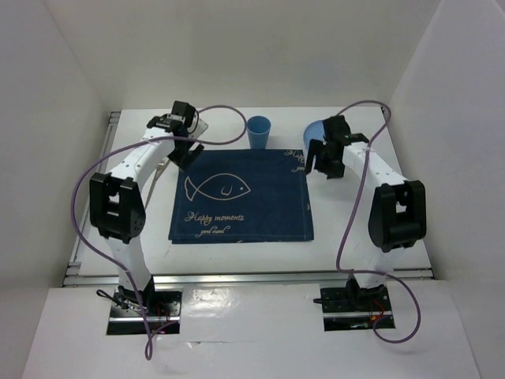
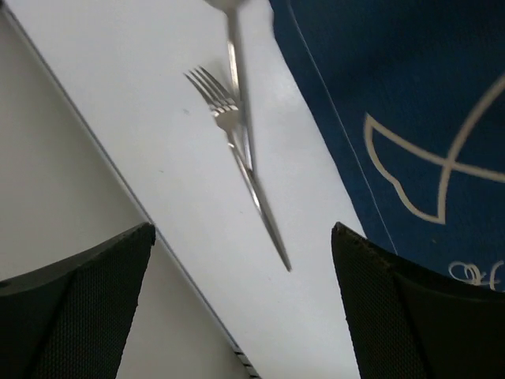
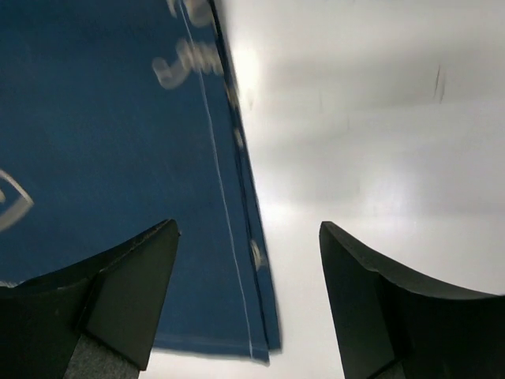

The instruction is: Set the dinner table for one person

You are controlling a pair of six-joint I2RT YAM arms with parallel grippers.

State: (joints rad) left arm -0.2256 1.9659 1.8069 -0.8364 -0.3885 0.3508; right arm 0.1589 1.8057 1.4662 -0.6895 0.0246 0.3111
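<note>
**Top view:** one dinner table [image 1: 237,257], a flat white rectangular tabletop with a metal rail along its edges, enclosed by white walls. At its centre lies one dark blue fish-print placemat [image 1: 241,197]. One blue cup [image 1: 259,132] stands at the placemat's far edge. One blue bowl [image 1: 314,133] sits toward the far right corner, partly hidden.

**Left wrist view:** one fork [image 2: 229,126] and one second steel utensil [image 2: 241,79] lie overlapping on bare tabletop beside the placemat. The left gripper [image 2: 243,229] has its jaws wide and holds nothing.

**Right wrist view:** a placemat corner lies on the tabletop. The right gripper [image 3: 248,229] has its jaws wide and holds nothing.
</note>
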